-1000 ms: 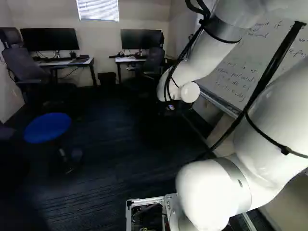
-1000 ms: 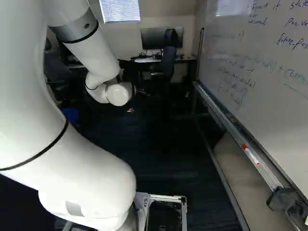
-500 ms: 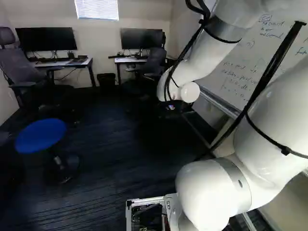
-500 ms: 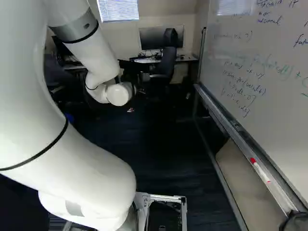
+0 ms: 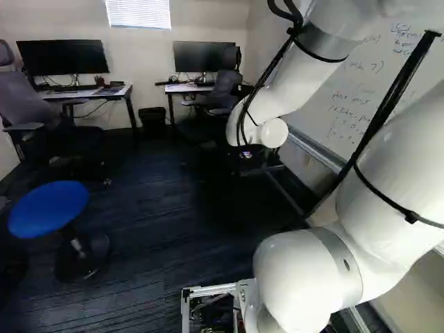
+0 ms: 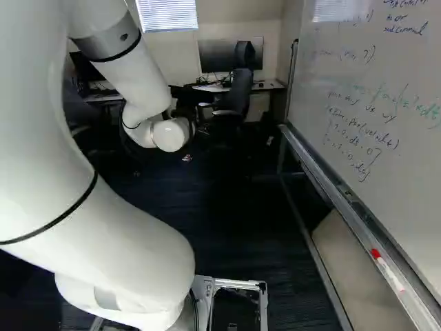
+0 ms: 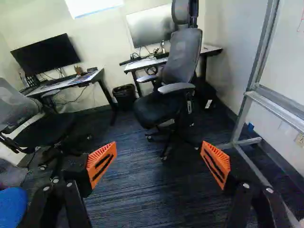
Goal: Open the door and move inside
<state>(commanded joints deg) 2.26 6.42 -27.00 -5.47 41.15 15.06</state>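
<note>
No door shows in any of these views. In the left base view my gripper [image 5: 245, 155] is a small dark shape below the arm's white wrist, mostly hidden. The wrist view has the gripper [image 7: 158, 164] open, its two orange pads wide apart and nothing held between them. Beyond the fingers lie dark carpet [image 7: 142, 190] and an office chair [image 7: 183, 57].
A whiteboard [image 6: 365, 138] on a metal frame runs along the right, with a marker [image 6: 388, 269] on its tray. A blue stool [image 5: 48, 208] stands at the left. Desks with monitors [image 5: 62, 57], another chair [image 5: 28, 100] and a bin [image 5: 152, 119] line the far wall.
The base has moved forward: the stool, whiteboard and marker have slid outward and nearer in the base views. The arm keeps its pose against its lowest joint.
</note>
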